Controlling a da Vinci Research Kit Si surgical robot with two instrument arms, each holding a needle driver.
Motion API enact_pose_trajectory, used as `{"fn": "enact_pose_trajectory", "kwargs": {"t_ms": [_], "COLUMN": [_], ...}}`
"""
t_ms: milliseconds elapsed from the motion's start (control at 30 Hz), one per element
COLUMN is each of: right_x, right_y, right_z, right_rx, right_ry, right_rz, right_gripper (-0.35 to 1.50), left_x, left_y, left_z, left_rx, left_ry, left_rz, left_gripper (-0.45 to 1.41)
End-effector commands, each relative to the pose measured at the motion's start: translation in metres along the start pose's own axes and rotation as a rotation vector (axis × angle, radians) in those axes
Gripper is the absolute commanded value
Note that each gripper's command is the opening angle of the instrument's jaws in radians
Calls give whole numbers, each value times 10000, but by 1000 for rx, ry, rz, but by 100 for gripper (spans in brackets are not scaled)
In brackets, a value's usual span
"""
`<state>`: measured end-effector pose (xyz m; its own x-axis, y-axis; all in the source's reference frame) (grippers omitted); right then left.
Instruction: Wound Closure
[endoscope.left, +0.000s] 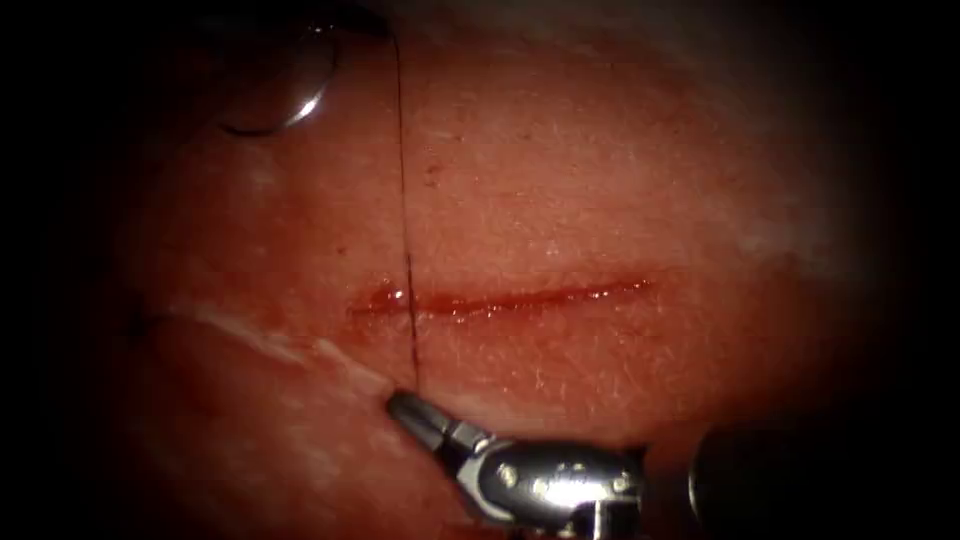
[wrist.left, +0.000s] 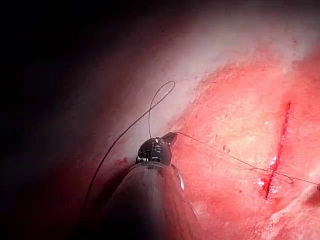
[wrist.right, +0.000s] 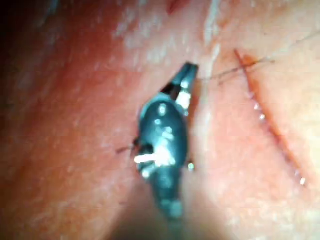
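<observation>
Red fluid (endoscope.left: 500, 300): lines the cut (endoscope.left: 560, 295), pooled most near its left end.
Tissue (endoscope.left: 600, 180): pink pork belly; the cut runs level across it.
Thread (endoscope.left: 404, 200): dark, taut, crosses the cut near its left end, from the left tool beyond the cut to the right tool on the near side. In the left wrist view it also curls in a loop (wrist.left: 162, 95) by the left tool.
Right tool (endoscope.left: 405, 408): near side of the cut, jaws pressed together on the thread end.
Left tool (wrist.left: 170, 137): far side of the cut, well apart from it; jaws pinch the thread.
Needle: beyond the cut, by the left tool.
</observation>
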<state>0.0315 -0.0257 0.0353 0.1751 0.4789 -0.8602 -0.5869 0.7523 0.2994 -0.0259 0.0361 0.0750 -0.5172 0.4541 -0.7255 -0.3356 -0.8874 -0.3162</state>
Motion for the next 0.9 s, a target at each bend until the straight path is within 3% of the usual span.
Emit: {"fn": "enact_pose_trajectory", "kwargs": {"t_ms": [33, 567, 900], "right_x": [-8, -31, -49], "right_y": [-16, -56, -63], "right_z": [-8, -44, -43], "right_rx": [6, 39, 58], "right_ry": [-4, -25, -46], "right_rz": [1, -37, -61], "right_gripper": [-35, -35, -35], "left_x": [-3, -10, -19], "left_y": [-3, -11, -19], "left_z": [11, 18, 19], "left_rx": [3, 20, 27], "left_ry": [0, -4, -7], "left_rz": [-1, -4, 0], "left_gripper": [-45, -45, -45]}}
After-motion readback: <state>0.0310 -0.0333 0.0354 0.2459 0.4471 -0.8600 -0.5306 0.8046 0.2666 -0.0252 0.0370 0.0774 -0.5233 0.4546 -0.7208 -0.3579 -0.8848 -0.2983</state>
